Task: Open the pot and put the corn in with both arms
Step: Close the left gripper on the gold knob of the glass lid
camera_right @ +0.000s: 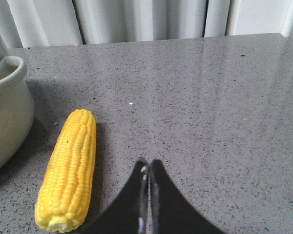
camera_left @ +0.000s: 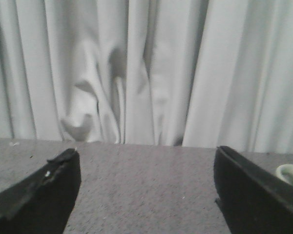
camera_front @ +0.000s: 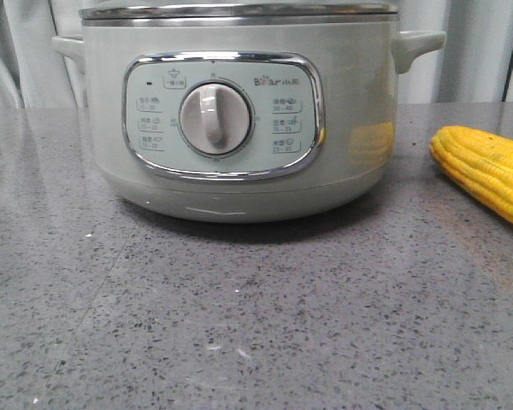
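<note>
The pale grey-green pot (camera_front: 239,102) stands at the middle of the table, its dial panel facing me, with a glass lid (camera_front: 239,10) on its steel rim. The yellow corn (camera_front: 487,171) lies on the table to the pot's right. In the right wrist view the corn (camera_right: 68,170) lies beside the pot's handle (camera_right: 7,73), and my right gripper (camera_right: 148,165) is shut and empty, just to the side of the cob. My left gripper (camera_left: 146,156) is open and empty over bare table; a bit of pot handle (camera_left: 290,175) shows at the edge. Neither gripper shows in the front view.
Grey speckled stone table (camera_front: 256,325) spreads in front of the pot. White curtain (camera_left: 136,68) hangs behind the table's far edge.
</note>
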Action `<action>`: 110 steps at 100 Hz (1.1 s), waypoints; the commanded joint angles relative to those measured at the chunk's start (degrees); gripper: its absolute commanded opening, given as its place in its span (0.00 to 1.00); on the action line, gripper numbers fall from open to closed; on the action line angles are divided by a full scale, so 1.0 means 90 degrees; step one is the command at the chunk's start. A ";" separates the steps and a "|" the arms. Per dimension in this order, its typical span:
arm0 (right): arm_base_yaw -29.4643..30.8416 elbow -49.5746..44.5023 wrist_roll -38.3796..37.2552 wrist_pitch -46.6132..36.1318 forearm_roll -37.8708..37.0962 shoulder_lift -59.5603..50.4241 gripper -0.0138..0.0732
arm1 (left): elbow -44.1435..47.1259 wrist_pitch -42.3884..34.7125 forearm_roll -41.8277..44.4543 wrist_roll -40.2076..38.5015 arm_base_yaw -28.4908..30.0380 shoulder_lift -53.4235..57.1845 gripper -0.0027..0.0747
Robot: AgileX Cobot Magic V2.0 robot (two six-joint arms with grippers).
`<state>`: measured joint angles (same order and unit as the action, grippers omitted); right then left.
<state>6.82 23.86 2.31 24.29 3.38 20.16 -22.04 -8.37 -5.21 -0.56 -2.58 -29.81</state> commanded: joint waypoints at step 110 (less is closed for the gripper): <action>-0.0017 -0.0269 0.0075 -0.0745 0.0018 0.0095 0.08 | -0.3321 -0.2245 0.0530 -0.0179 -0.4127 -0.5241 0.72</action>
<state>6.74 19.90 2.31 22.36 3.38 20.16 -48.48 -24.00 0.00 -0.99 -39.09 -76.24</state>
